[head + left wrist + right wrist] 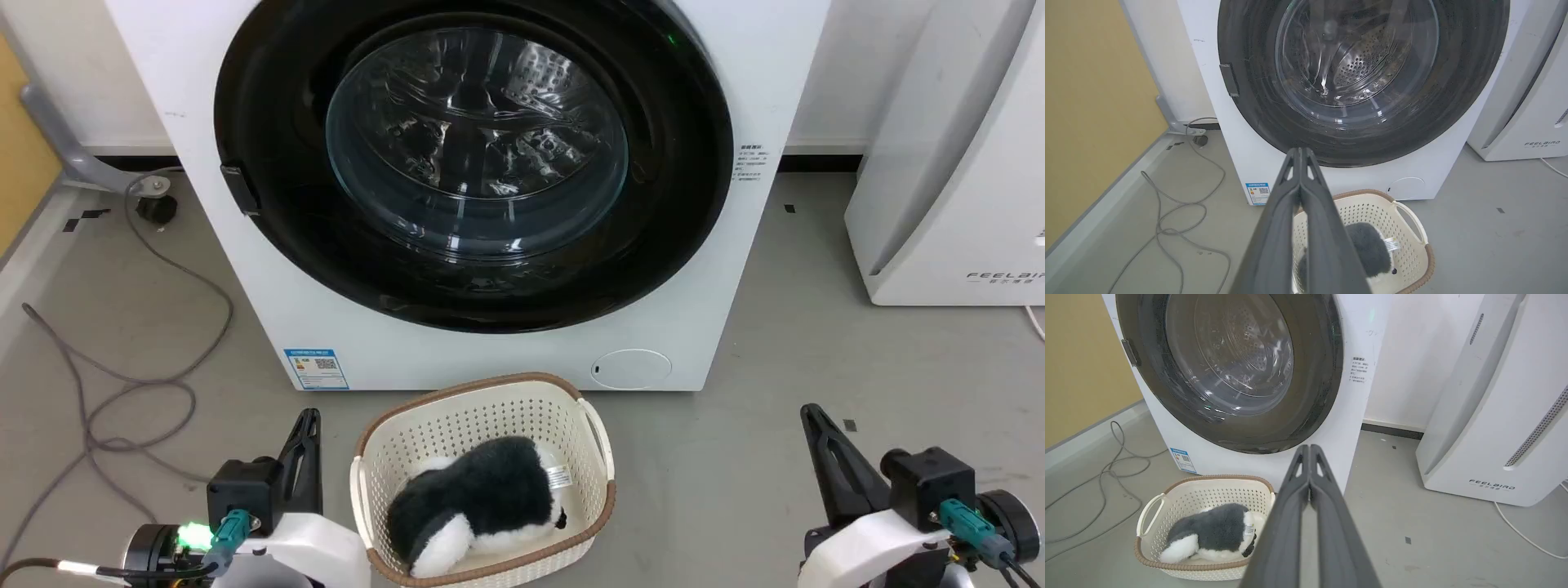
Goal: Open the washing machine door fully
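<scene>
Door [478,155] sits flush in front of washing machine [204,269], straight ahead of us and above both grippers. Small dark tab [239,189] on door's left rim; we judge this the pull side, hinge likely opposite, not visible. Left gripper [309,420] low, below tab and slightly right of it, well apart, fingers pressed together, holding nothing. Right gripper [810,412] likewise pressed together and empty, out past door's right rim. We judge left arm nearer to tab. Basket [482,390] with plush toy [482,498] on floor between grippers, just beside machine's front.
</scene>
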{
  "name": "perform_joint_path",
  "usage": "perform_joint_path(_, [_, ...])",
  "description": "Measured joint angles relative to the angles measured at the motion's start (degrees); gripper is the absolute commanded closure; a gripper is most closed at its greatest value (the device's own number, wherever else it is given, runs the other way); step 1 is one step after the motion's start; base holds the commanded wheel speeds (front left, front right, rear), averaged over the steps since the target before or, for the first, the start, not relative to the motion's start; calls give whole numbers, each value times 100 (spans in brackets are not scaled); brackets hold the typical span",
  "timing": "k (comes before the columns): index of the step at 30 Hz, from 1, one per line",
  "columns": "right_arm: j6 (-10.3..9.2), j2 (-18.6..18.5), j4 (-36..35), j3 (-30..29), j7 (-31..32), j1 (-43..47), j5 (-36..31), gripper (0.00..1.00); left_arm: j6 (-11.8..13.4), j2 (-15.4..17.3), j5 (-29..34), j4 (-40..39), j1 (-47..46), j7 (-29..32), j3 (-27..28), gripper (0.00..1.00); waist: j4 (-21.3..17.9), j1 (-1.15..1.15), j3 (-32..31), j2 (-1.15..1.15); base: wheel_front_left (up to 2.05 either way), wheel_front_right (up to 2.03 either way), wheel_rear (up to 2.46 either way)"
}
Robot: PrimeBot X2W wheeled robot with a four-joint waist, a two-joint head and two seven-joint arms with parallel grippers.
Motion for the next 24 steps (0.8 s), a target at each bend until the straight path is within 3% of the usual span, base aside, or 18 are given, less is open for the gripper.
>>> perform_joint_path(24, [0, 0, 0, 2, 0, 0, 0, 100, 0, 0, 0, 0, 0, 0, 3, 100, 0, 0, 0, 0, 0, 0, 0])
